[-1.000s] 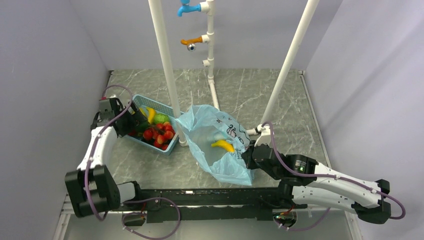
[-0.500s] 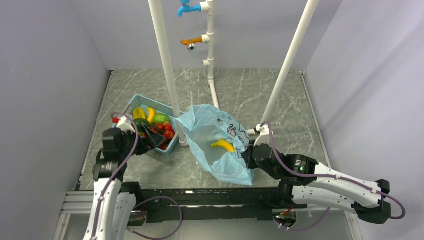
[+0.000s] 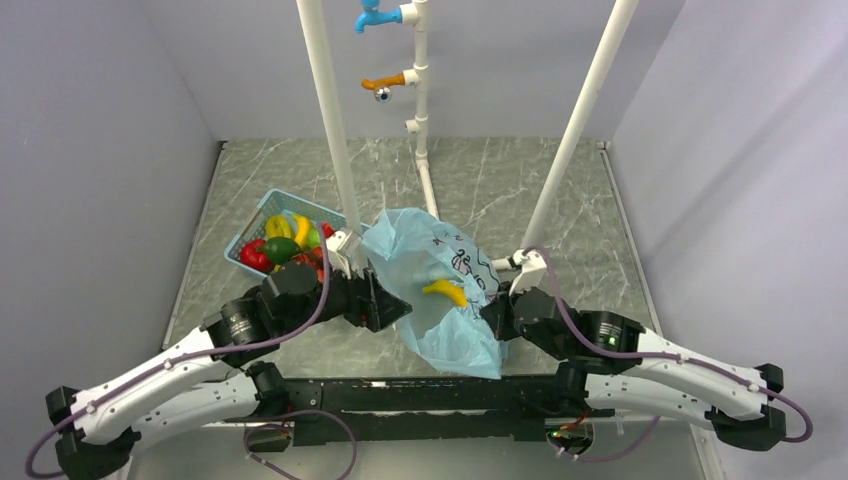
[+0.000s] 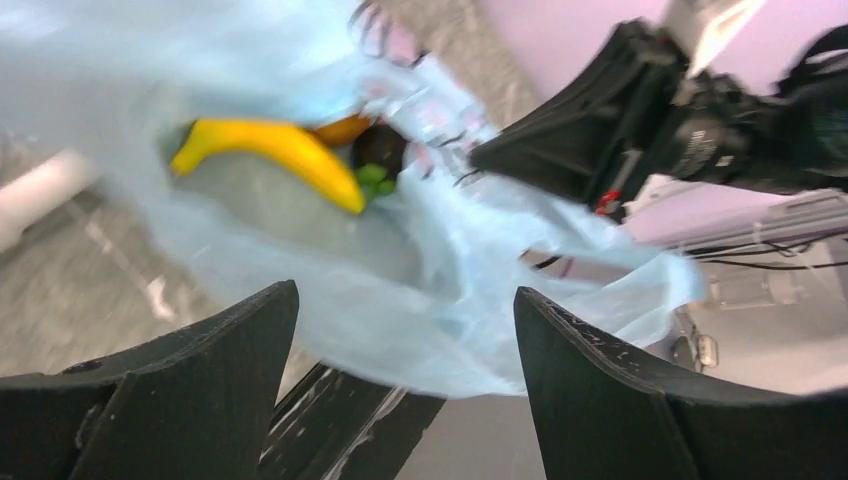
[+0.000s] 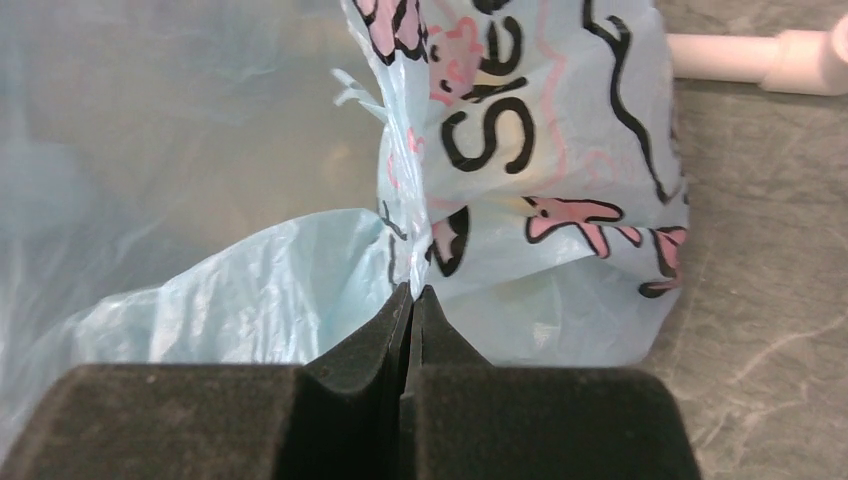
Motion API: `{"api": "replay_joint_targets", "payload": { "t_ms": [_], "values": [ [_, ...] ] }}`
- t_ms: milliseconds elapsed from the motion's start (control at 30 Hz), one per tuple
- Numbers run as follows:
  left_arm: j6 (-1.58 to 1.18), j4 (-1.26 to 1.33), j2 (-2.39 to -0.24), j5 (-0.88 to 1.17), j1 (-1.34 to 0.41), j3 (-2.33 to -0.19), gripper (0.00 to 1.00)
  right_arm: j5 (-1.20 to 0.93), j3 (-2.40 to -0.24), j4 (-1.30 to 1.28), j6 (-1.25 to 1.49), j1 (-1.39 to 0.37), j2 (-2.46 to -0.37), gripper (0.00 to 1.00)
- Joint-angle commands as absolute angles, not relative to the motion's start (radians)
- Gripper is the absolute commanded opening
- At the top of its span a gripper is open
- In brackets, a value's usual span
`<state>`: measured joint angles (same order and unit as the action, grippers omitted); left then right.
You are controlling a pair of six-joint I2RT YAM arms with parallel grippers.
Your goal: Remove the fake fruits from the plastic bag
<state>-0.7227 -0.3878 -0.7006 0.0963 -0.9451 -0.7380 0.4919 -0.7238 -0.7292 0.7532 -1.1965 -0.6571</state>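
Observation:
The light-blue plastic bag lies crumpled between the two arms, its mouth facing left. My right gripper is shut on a fold of the bag at its right edge, beside the black lettering. At the bag's left side, my left gripper stands open, with nothing between its fingers. Through the left wrist view, the bag holds a yellow banana, a dark fake fruit and an orange-brown piece. Red fake fruits and a dark green one sit in the blue basket.
Two white pipe posts rise from the grey marbled table, one right beside the basket and the bag. A thinner white pipe with toy taps stands behind. Walls close in on the left and right.
My left arm has swung from the basket across to the bag's left side, and its jaws have narrowed slightly. The basket has stayed in place. The right arm has held still.

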Motion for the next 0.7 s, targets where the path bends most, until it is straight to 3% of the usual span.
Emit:
{"api": "replay_joint_targets", "payload": {
  "t_ms": [0,300,533,667],
  "values": [
    [-0.704,-0.226,-0.753,-0.082,-1.075,-0.793,0.84,0.376,-0.702,-0.628,0.655,-1.195,-0.567,0.00],
    [-0.706,-0.383,-0.907,-0.235,-1.165,-0.931,0.78,0.191,-0.747,-0.454,0.540,-1.195,-0.629,0.00],
    [-0.804,-0.370,-0.733,-0.349,-1.178,-0.790,0.69,0.050,-0.833,-0.267,0.487,-1.195,-0.783,0.00],
    [-0.849,-0.416,-0.645,-0.361,-1.178,-0.738,0.69,0.008,-0.887,-0.225,0.471,-1.195,-0.838,0.00]
  ]
}}
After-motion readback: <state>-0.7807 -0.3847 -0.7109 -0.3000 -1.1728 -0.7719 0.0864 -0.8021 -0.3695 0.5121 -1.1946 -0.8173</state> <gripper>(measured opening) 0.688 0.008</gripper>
